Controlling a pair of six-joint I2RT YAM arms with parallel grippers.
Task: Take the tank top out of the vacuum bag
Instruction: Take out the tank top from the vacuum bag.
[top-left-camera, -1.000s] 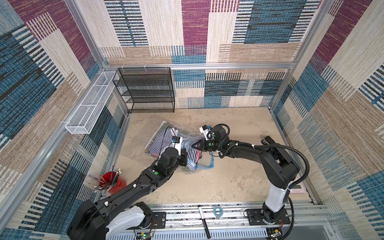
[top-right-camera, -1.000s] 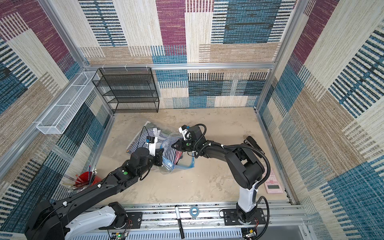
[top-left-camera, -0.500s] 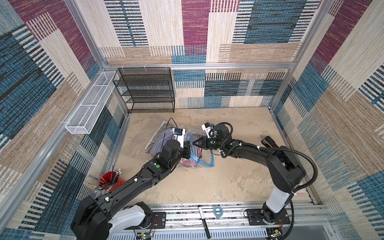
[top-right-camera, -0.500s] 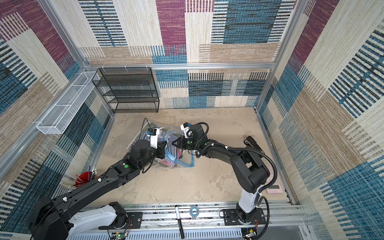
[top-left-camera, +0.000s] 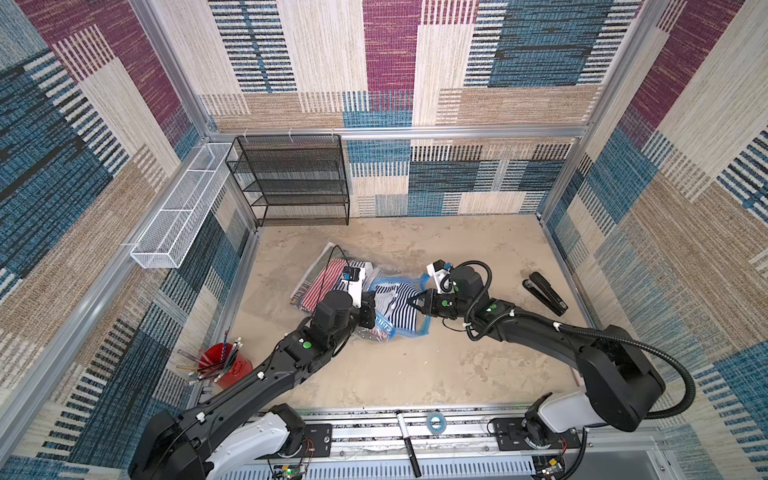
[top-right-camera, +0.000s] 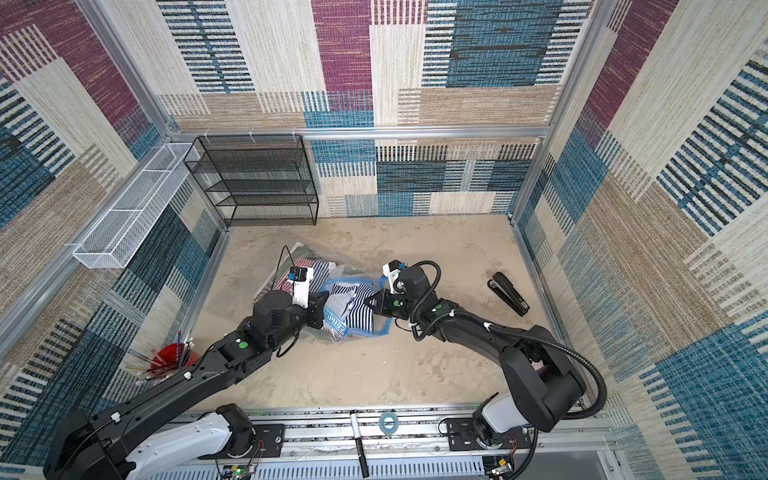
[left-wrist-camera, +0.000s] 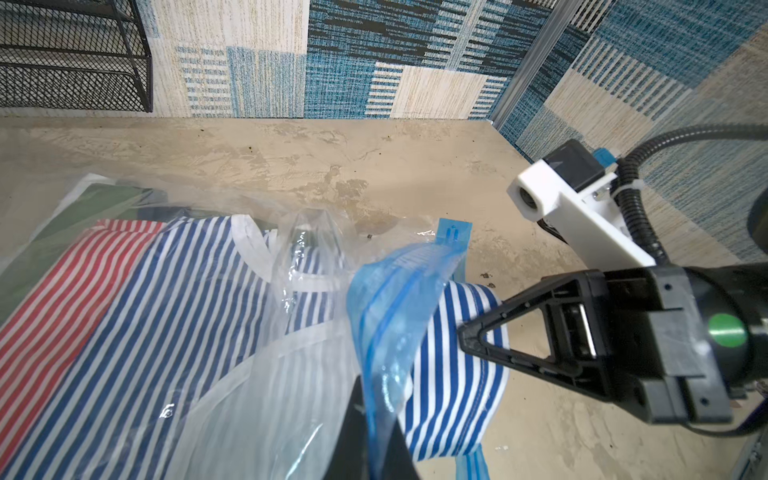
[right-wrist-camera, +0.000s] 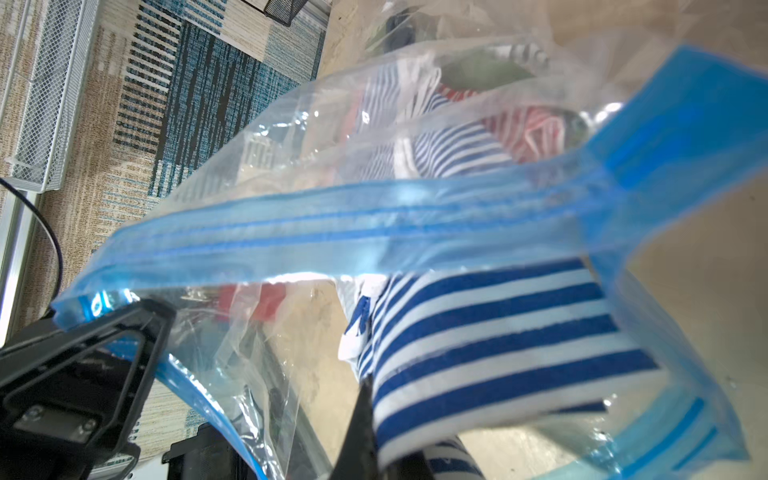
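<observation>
In both top views the two arms meet at the mouth of the vacuum bag (top-left-camera: 388, 284), which lies crumpled in the middle of the tabletop (top-left-camera: 415, 374). Over the last second the right arm has drawn back. The mouth now gapes wider between the claws, with more of the navy-striped tank top (top-left-camera: 399, 307) bunched in the opening. I judge the garment is starting out but is mostly still inside. The left claw (top-left-camera: 376, 318) is clamped on the bag's rim and the right claw (top-left-camera: 415, 304) is closed on the top's fabric. A red-striped garment (top-left-camera: 320, 286) lies deeper in the bag. A stapler (top-left-camera: 544, 293) lies well apart on the right, a red cup of pencils (top-left-camera: 224, 365) sits by the left wall, and a black mesh shelf (top-left-camera: 299, 183) stands at the back. None of them is near the pull.

From the left wrist, the blue zip strip (left-wrist-camera: 399, 299) arches upward, pinched at the left claw (left-wrist-camera: 359, 395). The tank top (left-wrist-camera: 453, 374) spills out beneath it to the tip of the right claw (left-wrist-camera: 463, 338).

From the right wrist, the right claw (right-wrist-camera: 361, 419) grips the striped cloth (right-wrist-camera: 498, 340), and the zip strip (right-wrist-camera: 374, 232) crosses just above it, its end held by the left claw (right-wrist-camera: 153, 311). That strip lies over the fabric. The slack plastic and the neighbouring clothes look likely to drag along — the lip probably needs holding up and back.
</observation>
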